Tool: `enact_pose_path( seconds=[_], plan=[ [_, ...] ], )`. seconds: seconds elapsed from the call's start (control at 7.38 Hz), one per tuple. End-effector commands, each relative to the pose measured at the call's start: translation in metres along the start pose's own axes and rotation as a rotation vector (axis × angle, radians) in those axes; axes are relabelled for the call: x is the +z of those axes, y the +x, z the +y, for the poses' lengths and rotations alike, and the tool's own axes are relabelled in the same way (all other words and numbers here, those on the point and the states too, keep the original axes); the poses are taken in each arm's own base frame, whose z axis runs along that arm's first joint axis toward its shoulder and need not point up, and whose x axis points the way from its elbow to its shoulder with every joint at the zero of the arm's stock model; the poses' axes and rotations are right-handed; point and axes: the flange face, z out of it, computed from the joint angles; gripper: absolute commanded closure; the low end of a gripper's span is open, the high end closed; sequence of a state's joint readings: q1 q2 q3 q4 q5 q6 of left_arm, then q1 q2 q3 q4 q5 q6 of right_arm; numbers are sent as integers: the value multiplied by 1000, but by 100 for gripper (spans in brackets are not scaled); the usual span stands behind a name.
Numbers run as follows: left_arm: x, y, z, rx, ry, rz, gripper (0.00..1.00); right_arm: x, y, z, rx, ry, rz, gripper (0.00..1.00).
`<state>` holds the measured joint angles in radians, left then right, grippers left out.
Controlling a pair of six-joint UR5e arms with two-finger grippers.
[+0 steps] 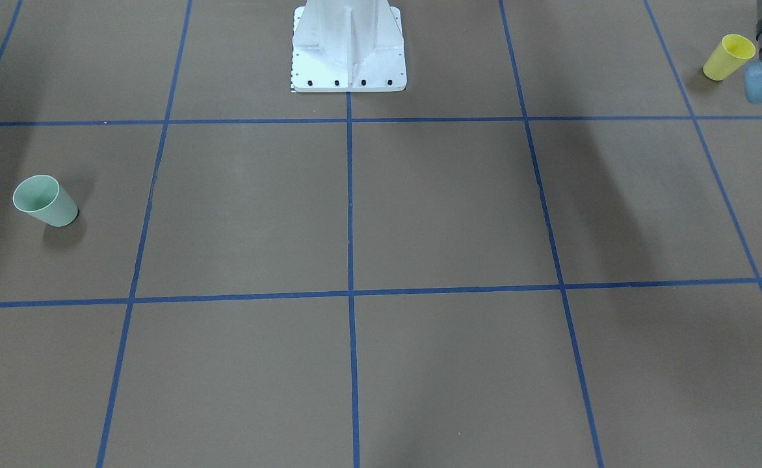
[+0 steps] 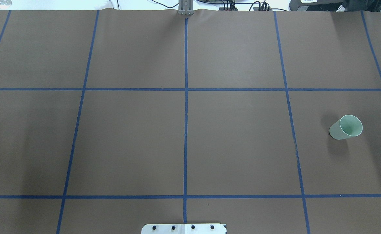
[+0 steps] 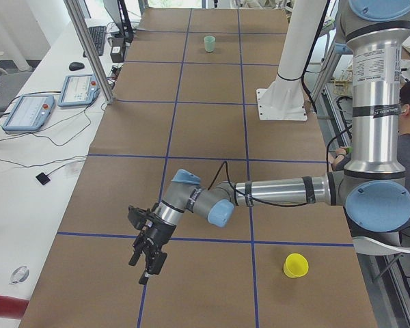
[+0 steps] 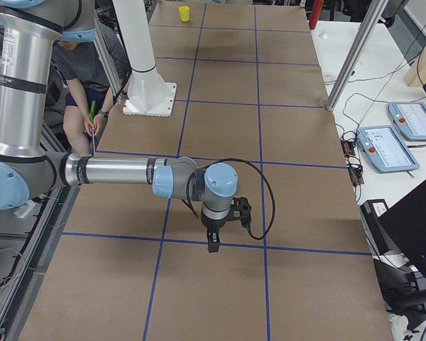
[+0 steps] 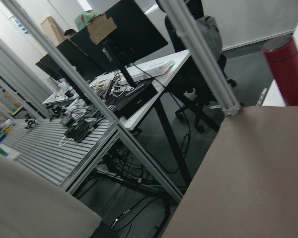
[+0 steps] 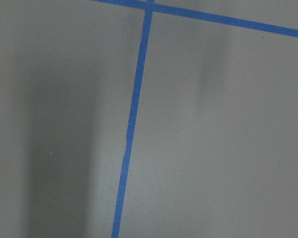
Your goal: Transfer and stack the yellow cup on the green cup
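The left claw hangs high over the brown counter, tipped at a slant, at the end of the left arm, which reaches out away from the robot's base. Only a side view shows this claw, but its fingers stand wide open. Nothing can be seen in its grasp.

The yellow cup stands upright, mouth up, its long axis vertical. From the left claw it lies back toward the robot's side of the counter, well apart from the fingers.

The right claw, on the right arm, points straight down above a blue tape line. It too shows only from the side, so its opening cannot be told.

The green cup stands upright far beyond the left claw, at the counter's opposite end, on the right arm's side. No view shows it together with the right claw.

The left claw is much the nearer to the yellow cup, so the pick likely falls to it. It would need to draw back toward the robot and close across the cup's tapered wall. Neither cup is touched, so the task appears to be at its start.
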<state>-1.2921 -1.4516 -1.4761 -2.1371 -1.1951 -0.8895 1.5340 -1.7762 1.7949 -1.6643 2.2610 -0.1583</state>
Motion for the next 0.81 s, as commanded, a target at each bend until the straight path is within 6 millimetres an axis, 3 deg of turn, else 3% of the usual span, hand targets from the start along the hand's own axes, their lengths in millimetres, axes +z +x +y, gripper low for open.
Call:
enact_pose_path(
  seconds=[0.0,0.27,0.41,0.68],
  plan=[
    [16,-32,31,-89,-37,-95,0,1,1,0,0,-2,1,0],
    [10,-31,30,-157,-100,-209,0,2,2,2,3,-5,2,0],
    [12,-30,39,-176,-113,-286,0,3,2,3,2,-6,0,0],
    [-11,-16,51,-202,-167,-449,0,3,2,3,2,-6,0,0]
  ],
)
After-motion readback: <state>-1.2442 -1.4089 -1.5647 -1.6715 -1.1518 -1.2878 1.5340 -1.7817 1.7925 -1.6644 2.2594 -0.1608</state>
